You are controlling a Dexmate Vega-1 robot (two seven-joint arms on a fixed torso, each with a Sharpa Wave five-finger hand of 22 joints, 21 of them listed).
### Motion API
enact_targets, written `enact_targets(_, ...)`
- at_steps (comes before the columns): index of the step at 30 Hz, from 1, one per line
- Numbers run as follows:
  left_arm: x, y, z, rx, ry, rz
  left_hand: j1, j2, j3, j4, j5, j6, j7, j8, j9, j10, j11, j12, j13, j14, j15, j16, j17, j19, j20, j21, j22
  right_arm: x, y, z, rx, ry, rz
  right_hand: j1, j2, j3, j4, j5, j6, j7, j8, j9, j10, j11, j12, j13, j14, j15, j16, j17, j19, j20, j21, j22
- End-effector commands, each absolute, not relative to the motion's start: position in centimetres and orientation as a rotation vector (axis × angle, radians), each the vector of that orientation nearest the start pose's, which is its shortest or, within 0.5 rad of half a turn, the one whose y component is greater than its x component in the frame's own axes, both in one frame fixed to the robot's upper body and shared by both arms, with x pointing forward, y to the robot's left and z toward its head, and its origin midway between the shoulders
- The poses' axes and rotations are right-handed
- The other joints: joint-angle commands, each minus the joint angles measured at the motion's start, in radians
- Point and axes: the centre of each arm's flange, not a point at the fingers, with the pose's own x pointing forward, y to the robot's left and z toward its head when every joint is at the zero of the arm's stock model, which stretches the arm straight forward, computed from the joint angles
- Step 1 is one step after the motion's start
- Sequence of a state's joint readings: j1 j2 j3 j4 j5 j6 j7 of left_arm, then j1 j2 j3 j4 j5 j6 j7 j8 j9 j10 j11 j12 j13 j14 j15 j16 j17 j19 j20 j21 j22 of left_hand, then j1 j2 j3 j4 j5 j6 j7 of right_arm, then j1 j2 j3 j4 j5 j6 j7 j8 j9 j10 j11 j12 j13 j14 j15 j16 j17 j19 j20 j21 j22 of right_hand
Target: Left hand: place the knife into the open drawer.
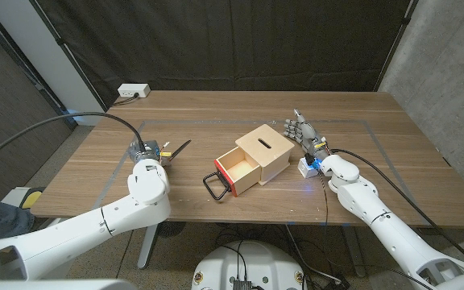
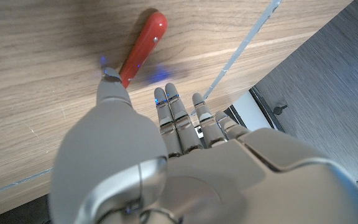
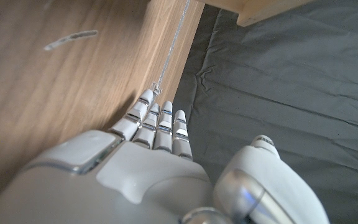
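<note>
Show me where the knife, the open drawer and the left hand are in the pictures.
knife [image 2: 143,48]: left wrist view, on its red handle.
open drawer [image 1: 238,166]: head view, on its pale inner floor.
left hand [image 2: 129,146]: left wrist view, on its grey back.

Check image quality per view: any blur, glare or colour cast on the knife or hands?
Head view: sharp, evenly lit, drawer box clear. Left wrist view: red knife handle soft and blurred, blue glints on the wood beside it, left hand in focus. Right wrist view: right hand sharp, background table soft.
</note>
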State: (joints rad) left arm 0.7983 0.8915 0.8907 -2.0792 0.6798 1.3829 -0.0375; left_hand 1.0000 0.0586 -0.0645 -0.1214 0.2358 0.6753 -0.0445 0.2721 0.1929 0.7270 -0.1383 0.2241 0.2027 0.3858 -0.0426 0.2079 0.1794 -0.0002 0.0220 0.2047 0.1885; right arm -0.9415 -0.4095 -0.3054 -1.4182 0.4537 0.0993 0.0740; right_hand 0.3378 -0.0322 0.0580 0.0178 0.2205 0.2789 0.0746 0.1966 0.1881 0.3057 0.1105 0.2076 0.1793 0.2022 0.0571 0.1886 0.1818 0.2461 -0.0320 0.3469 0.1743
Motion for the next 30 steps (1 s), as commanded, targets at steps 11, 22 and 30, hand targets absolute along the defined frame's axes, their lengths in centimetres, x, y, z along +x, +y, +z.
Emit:
enact_targets(11,55.5,28.6,-7.5,1.387,0.121,0.541,0.088,0.044,0.035,-0.016,-0.021,0.164,0.016,0.027,0.002,0.164,-0.007,0.028,0.005,0.136,-0.085,0.032,0.005,0.087,0.071,0.035,0.003,64.6,-24.0,-7.1,-0.042,-0.461,0.276,0.004,0.006,0.004,-0.004,-0.004,0.006,-0.003,0.001,0.002,0.010,-0.004,0.004,0.005,0.008,0.002,0.002,0.003,0.007,-0.001,-0.008,0.006)
enact_targets(22,55.8,28.0,-8.0,1.358,0.092,0.549,0.171,0.072,0.070,-0.029,-0.033,0.282,0.025,0.047,-0.001,0.280,-0.017,0.035,0.004,0.239,-0.110,0.045,0.002,0.148,0.050,0.045,-0.001,64.5,-24.2,-6.8,-0.051,-0.462,0.272,0.004,0.007,0.003,-0.005,-0.004,0.008,-0.003,0.001,0.002,0.010,-0.005,0.004,0.005,0.008,0.000,0.002,0.003,0.008,0.000,-0.013,0.007)
enact_targets(30,56.2,27.6,-8.0,1.348,0.075,0.559,0.198,0.083,0.084,-0.019,-0.037,0.374,0.037,0.066,0.000,0.379,-0.019,0.044,0.005,0.320,-0.122,0.047,-0.002,0.190,0.021,0.047,-0.004,64.3,-24.5,-6.7,-0.054,-0.465,0.267,0.006,0.008,0.004,-0.007,-0.004,0.011,-0.004,0.002,0.002,0.011,-0.003,0.004,0.005,0.008,0.000,0.002,0.002,0.007,0.000,-0.016,0.007)
